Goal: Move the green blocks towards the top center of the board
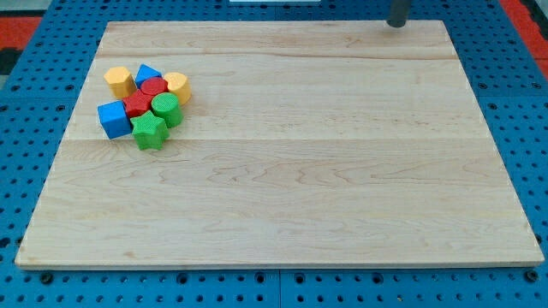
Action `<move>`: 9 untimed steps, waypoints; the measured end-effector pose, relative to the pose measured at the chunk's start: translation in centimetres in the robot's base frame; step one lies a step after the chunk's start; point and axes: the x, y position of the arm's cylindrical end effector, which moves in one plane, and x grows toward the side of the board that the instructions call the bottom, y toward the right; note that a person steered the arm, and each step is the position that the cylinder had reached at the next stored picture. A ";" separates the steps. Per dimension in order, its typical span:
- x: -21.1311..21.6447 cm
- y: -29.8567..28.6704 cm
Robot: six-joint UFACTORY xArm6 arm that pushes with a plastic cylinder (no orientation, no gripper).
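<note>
Two green blocks lie in a cluster at the view's upper left of the wooden board [282, 171]: a green star-shaped block [149, 131] at the cluster's bottom and a green round block [167, 109] just above and right of it. My tip [396, 23] is at the view's top right, near the board's top edge, far from the cluster and touching no block.
The cluster also holds a blue cube [113, 118], a red block [137, 105], a red round block [153, 87], a blue block [147, 74], a yellow block [119, 81] and another yellow block [176, 86]. A blue pegboard [522, 103] surrounds the board.
</note>
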 end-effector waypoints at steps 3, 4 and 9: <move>8.7 2.9; 10.9 -0.6; 35.2 -20.6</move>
